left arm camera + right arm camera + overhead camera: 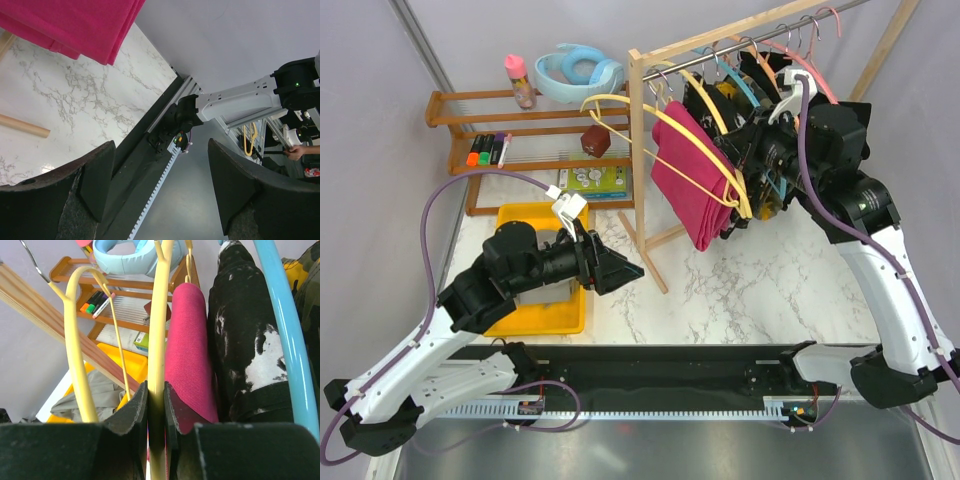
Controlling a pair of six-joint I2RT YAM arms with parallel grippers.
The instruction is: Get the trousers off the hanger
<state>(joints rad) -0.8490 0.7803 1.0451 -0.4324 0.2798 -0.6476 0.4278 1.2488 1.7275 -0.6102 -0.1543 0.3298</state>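
Observation:
The magenta trousers (pixel 688 185) hang folded over a yellow hanger (pixel 700 140) at the near end of the clothes rail (pixel 760 32). My right gripper (pixel 748 190) is shut on that hanger's arm (pixel 159 330), with the magenta cloth (pixel 187 350) just right of the jaws. Black white-speckled trousers (pixel 245 340) hang behind a blue hanger (pixel 285 330), and camouflage cloth (pixel 307 285) shows at the far right. My left gripper (pixel 628 270) is open and empty over the table, below and left of the magenta trousers (pixel 75 25). Grey cloth (pixel 95 395) lies in the yellow bin (pixel 127 357).
An empty yellow hanger (pixel 610 110) hangs at the rack's left end. The wooden rack's post (pixel 642 170) and foot (pixel 22 125) stand on the marble table. A wooden shelf (pixel 480 105) at the back left holds markers, a bottle and blue headphones.

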